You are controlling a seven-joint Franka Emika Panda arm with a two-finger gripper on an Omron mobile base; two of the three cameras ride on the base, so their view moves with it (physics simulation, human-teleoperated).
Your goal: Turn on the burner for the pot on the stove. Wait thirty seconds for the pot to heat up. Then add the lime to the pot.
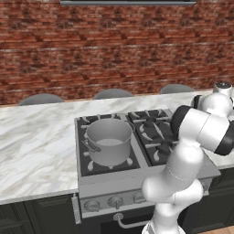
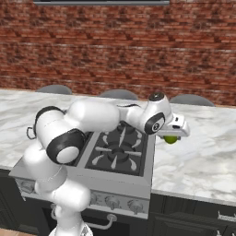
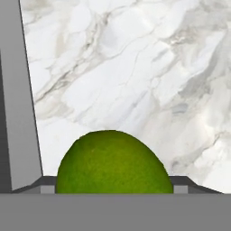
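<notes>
The lime [image 3: 113, 162] is held above the marble counter [image 2: 203, 152] just beside the stove's [image 2: 138, 177] right edge — the gripper [image 2: 172, 137] is closed on it, a finger on each side. Both fingers already grip it — the pot [image 1: 109, 140] is waiting on the stove's left side.

red-brown brick wall [image 1: 114, 50] across the back, mortar lines patchy. dark range hood [image 1: 128, 2], its lower edge just showing at the top. white marble countertop [image 1: 36, 146] with grey-brown veining, running to both sides; veining shows clearly in the hand view too [image 3: 135, 81]. three rounded grey stool backs [image 1: 112, 93] rise just beyond the counter's far edge, spaced apart. dark cabinet fronts [image 2: 193, 216] below the counter's near edge. curved silver oven door handle [image 2: 99, 224] low on the front.
</notes>
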